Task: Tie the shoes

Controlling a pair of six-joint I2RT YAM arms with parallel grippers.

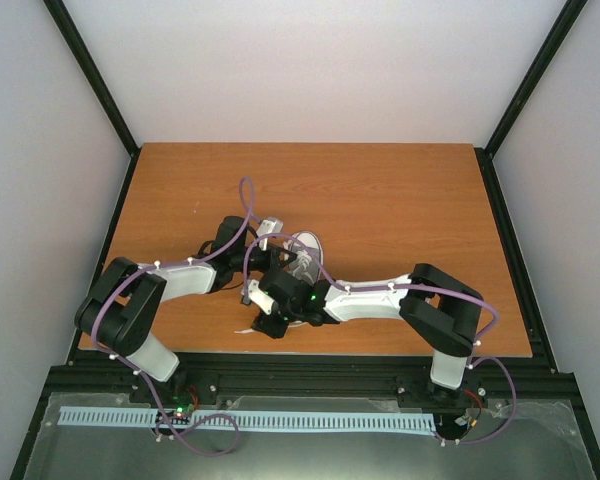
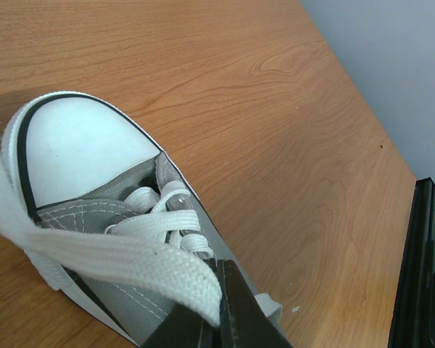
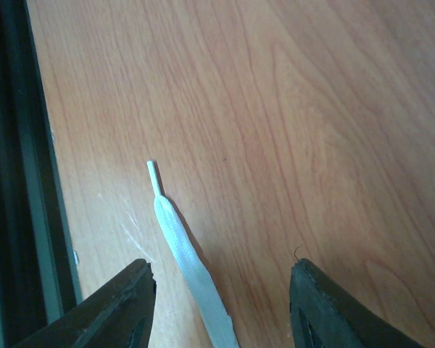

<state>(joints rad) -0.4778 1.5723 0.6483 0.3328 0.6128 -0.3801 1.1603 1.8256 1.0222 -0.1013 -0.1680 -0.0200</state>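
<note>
While the left jaws are clenching a flat woven white lace (image 2: 116, 261) over the grey canvas sneaker (image 2: 80, 148), sitting midway across the wood-grain worktop (image 2: 275, 109), the right jaws are hanging released astride a stiff lace tip (image 3: 154, 174) by the near edge.

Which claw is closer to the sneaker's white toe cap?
Left. The left gripper pinches a lace just above the sneaker, close behind the toe cap. The right gripper is open around a lace tip on the table, away from the sneaker.
</note>
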